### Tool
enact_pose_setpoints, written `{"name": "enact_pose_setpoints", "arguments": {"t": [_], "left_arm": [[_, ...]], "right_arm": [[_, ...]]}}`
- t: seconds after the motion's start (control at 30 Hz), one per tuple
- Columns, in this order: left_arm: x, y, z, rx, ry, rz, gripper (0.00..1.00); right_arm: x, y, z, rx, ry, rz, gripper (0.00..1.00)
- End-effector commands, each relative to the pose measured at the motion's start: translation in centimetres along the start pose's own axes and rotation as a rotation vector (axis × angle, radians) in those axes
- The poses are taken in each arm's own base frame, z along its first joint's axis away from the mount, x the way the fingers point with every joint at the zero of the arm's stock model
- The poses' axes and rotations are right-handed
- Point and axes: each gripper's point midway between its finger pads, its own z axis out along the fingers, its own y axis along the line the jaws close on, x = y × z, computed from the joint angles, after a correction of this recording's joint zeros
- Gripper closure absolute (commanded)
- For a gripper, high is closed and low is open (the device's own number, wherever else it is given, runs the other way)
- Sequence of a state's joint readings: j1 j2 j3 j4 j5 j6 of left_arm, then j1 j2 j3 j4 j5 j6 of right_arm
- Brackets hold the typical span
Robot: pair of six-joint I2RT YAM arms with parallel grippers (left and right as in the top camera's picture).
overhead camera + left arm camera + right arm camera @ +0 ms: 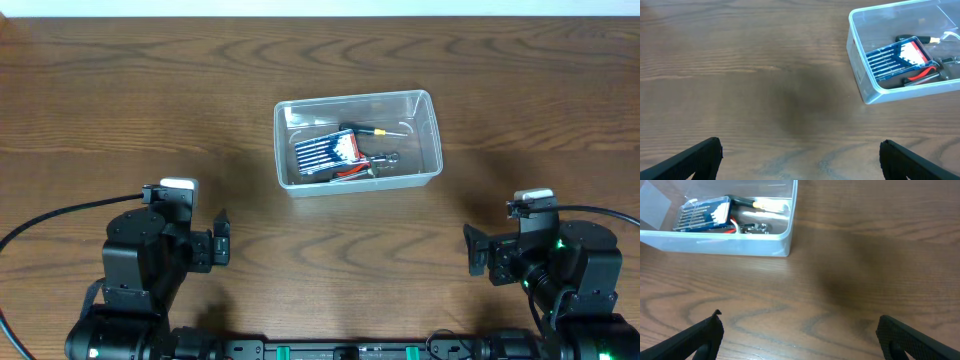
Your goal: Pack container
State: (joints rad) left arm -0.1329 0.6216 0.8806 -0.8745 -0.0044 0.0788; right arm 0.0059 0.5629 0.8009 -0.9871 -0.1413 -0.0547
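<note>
**Wood desk, container at the middle, both hands wide open and empty**

Brown wood grain of the desk (120, 100) is filling all three views that I am watching. The container (360, 183) is sitting on it near the middle, a little toward the far side from the arms. Its long side is running from left to right, and it is standing upright with the top open.

Inside it, a blue drill-bit case (325, 152) is lying flat in the left half, slightly turned. Behind the case, a screwdriver (380, 131) with a black and yellowish handle is lying along the far wall. Pliers with red grips (355, 172) are lying near the front wall, partly under the case. A small shiny metal part is showing beside them, and I am not able to tell what it is.

The left hand (222, 238) is hovering over bare desk at the near left, well apart from the container. Its two fingers are standing wide apart and are holding nothing. Through its wrist camera I am seeing the container at the upper right, and only wood between the fingers.

The right hand (475, 250) is hovering at the near right, also well apart from the container. Its fingers are spread equally wide, with nothing between them. Through its wrist camera the container is appearing at the upper left.
</note>
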Motion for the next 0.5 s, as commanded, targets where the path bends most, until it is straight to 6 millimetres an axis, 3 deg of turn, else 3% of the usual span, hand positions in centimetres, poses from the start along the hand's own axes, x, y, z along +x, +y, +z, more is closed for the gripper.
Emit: {"name": "enact_pose_setpoints", "arguments": {"t": [0.0,0.47], "left_arm": [[0.13,0.17,0.17,-0.012,0.006,0.005,0.02],[0.13,0.17,0.17,-0.012,0.006,0.005,0.02]], "right_arm": [[-0.04,0.13,-0.03,-0.004,-0.005,0.014,0.01],[0.04,0.00,-0.04,0.004,-0.001,0.012,0.01]]}}
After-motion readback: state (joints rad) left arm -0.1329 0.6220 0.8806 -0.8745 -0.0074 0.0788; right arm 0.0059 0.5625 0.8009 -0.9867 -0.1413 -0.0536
